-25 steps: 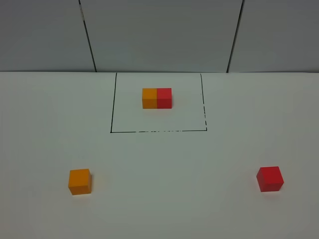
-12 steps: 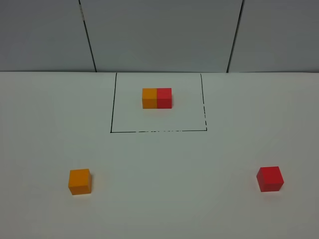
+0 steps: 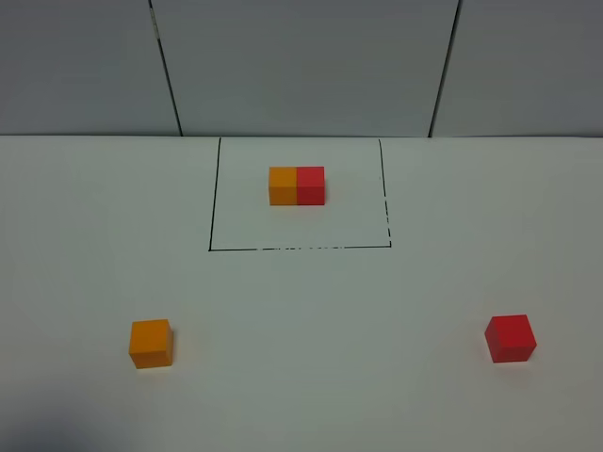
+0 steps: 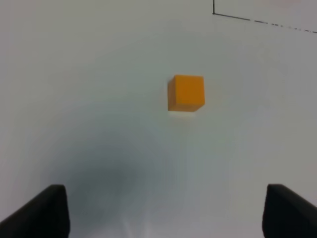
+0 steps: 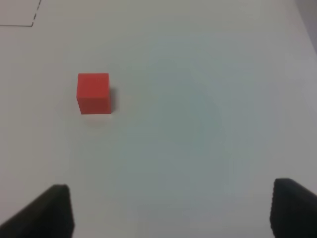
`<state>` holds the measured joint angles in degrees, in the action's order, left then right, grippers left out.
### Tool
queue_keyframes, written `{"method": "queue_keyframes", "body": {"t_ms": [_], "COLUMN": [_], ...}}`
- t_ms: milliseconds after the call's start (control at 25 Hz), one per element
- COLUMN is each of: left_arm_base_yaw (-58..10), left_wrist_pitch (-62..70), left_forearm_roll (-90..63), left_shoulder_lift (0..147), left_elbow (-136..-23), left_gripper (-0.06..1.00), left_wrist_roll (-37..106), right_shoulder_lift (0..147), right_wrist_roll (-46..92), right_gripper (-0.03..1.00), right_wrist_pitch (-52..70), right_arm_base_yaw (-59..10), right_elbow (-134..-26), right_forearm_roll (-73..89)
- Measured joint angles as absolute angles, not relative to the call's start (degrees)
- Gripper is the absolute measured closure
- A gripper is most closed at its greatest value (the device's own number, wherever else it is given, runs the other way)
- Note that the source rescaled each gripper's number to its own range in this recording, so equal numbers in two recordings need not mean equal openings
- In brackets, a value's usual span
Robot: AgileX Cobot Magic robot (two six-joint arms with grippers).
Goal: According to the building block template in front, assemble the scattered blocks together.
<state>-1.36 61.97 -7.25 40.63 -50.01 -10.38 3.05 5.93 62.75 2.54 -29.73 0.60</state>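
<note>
Two loose cubes lie apart on the table, with both grippers empty.

The template (image 3: 297,185), an orange and a red cube joined side by side, sits inside a black rectangle (image 3: 300,249) drawn on the white table (image 3: 311,405). The orange cube (image 3: 151,344) lies outside that rectangle, nearer the camera than the template and well to its left. The red cube (image 3: 511,338) lies nearer than the template and well to its right, also outside the line. Neither touches anything but the table. The left gripper (image 4: 166,213) is farther from the template than the orange cube, jaws spread wide and holding nothing, fingertips clear of the cube. The right gripper (image 5: 173,210) is likewise farther out than the red cube, jaws wide apart and empty.
</note>
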Motion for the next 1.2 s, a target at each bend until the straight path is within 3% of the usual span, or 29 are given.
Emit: {"method": "queue_keyframes", "body": {"t_ms": [280,600,1000,1200], "left_arm_base_yaw": [-1.4,-1.6,-10.5,-11.5], "left_wrist_pitch": [68.0,68.1,66.8,61.6], "left_forearm_roll": [-9.0,-9.2,-3.7,-1.2], "left_shoulder_lift": [57.7,68.5,77.5,80.2], "left_elbow": [-59.1,-60.4,-60.4,-60.4], "left_gripper": [0.19,0.19,0.19,0.19], "left_wrist_roll": [-11.6,-9.8,-11.9,-14.6], "right_shoulder_lift": [3.0,3.0,3.0,3.0], "right_wrist_roll": [5.9,5.9,5.9,5.9], "right_gripper": [0.34,0.34,0.34,0.34], "right_wrist_pitch": [62.7,62.7,62.7,62.7], "right_arm_base_yaw": [2.5,2.5,2.5,2.5], "right_elbow": [-29.7,-29.7,-29.7,-29.7], "right_forearm_roll": [0.6,0.6,0.6,0.6]}}
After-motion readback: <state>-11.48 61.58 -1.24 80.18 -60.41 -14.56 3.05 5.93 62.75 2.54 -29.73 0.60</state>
